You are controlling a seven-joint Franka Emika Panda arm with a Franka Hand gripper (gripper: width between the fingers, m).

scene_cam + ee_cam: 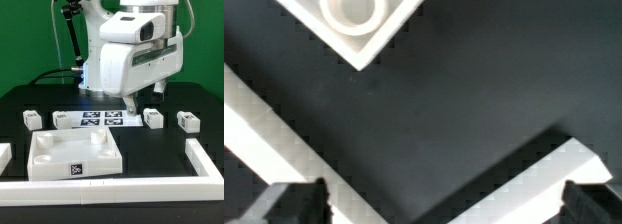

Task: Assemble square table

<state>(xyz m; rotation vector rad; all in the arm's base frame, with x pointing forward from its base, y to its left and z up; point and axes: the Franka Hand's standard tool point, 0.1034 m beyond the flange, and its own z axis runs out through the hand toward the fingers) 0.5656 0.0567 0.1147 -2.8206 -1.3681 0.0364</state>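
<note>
Black table (150, 148), marker board (100, 119) lying flat, white border rail (110, 187) along front, green wall (30, 40)

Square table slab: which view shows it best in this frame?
The exterior view: the whole square table slab is visible there, with its raised rim and tag. The wrist view catches only one pointed corner of the slab.

We see the white robot arm (135, 50) over the black table (165, 150). Its gripper (133, 106) hangs by the marker board (95, 119). The square table slab (75, 155) lies in front. Two small legs sit on the exterior view's left. A third leg (153, 117) and a fourth leg (187, 121) sit on its right.
</note>
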